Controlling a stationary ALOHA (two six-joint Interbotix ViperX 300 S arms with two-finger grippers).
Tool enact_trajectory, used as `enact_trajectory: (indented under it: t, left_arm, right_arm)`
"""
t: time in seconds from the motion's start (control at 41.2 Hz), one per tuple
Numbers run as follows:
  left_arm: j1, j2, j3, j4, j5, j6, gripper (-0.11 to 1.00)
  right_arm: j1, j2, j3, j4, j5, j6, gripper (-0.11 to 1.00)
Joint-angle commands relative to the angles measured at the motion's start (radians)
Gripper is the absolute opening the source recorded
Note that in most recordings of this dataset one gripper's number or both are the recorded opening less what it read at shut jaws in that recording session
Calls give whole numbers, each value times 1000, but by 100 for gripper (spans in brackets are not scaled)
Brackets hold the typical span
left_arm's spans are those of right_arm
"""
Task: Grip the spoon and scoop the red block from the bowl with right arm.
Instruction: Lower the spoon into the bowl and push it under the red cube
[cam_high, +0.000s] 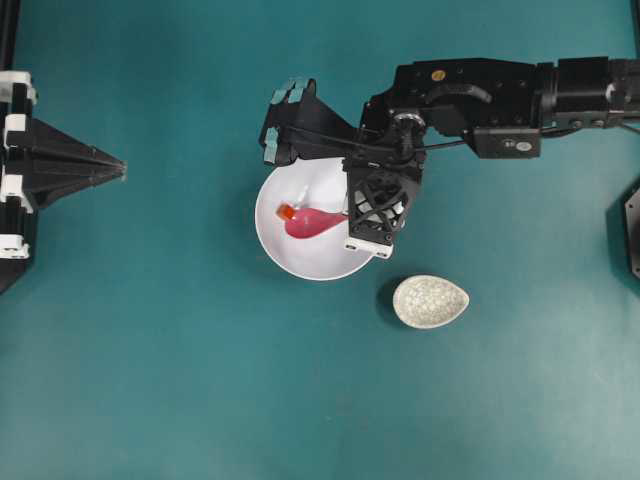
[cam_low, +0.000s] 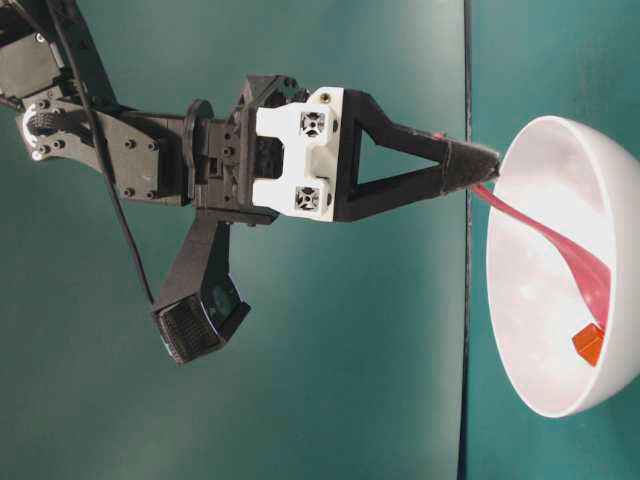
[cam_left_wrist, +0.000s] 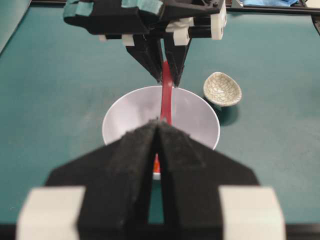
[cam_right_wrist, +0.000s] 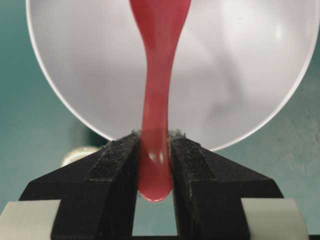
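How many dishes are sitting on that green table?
2: the big white bowl in the middle, with the spoon and red block inside, and a small speckled dish just beside it.

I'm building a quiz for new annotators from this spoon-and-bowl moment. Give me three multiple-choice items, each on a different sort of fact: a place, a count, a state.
1. Where is the red block?
A. in the white bowl, at the tip of the spoon
B. in the speckled dish
C. on the green table

2. How many dishes are on the table?
A. one
B. two
C. three

3. What is the right gripper doing?
A. hanging open, empty
B. clamping the spoon's handle
C. gripping the bowl's rim

Answers:
1 A, the overhead view shows the block inside the bowl.
2 B, bowl plus speckled dish.
3 B, the right wrist view shows both fingers pressed on the handle.
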Motion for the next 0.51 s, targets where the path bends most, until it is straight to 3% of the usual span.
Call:
enact_trajectory:
  t: [0.0, 0.486]
  left_arm:
    - [2, 3, -29, 3, -5, -2, 0]
    - [3, 3, -29, 3, -8, -3, 0]
  right_arm:
    - [-2, -18, -26, -3, -11, 5, 24]
    - [-15, -20, -25, -26, -44, 17, 24]
